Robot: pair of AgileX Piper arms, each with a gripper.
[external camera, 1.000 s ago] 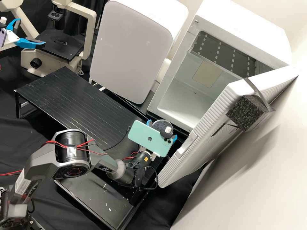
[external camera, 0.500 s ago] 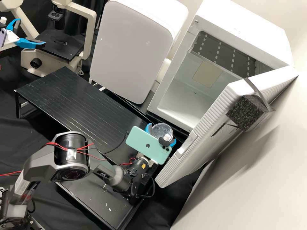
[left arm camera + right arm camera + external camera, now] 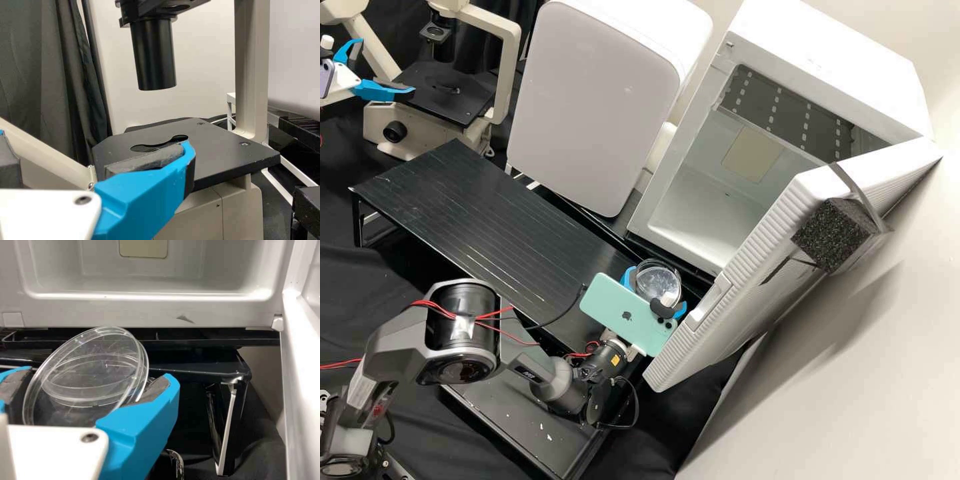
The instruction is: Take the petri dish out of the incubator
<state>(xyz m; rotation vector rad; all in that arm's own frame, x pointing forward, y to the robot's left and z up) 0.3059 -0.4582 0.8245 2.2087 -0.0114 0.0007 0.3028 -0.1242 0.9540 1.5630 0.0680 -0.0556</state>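
Dark logo on mint-green phone; right gripper pinches clear round petri dish between blue fingers; left gripper spread.

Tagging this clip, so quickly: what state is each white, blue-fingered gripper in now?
Left gripper: open, nothing held.
Right gripper: closed on the clear, round petri dish.

The grey right arm is looped with red wires. Silver tape is stuck on its black joint. Blue fingers are lined with grey pads.
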